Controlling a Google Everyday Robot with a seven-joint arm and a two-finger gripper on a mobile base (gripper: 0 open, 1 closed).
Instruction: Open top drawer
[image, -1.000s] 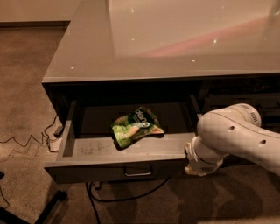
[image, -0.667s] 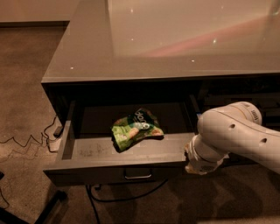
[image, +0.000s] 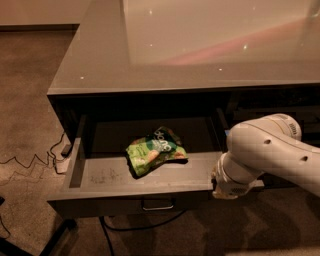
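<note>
here, glossy grey desktop (image: 200, 55), brown carpet (image: 30, 100), top drawer (image: 107, 176) open, jaws beside it, grip unclear

You see: green snack bag (image: 156, 156), crumpled, lying flat | glossy grey bench (image: 200, 55), top reflecting light | brown carpet (image: 30, 90), thin cables (image: 30, 162) trailing across it

Wide dark grey top drawer (image: 107, 175), metal pull (image: 158, 204) at centre front, stands pulled out nearward, scuffed tray exposed; gripper (image: 226, 188) at its near right corner.
</note>
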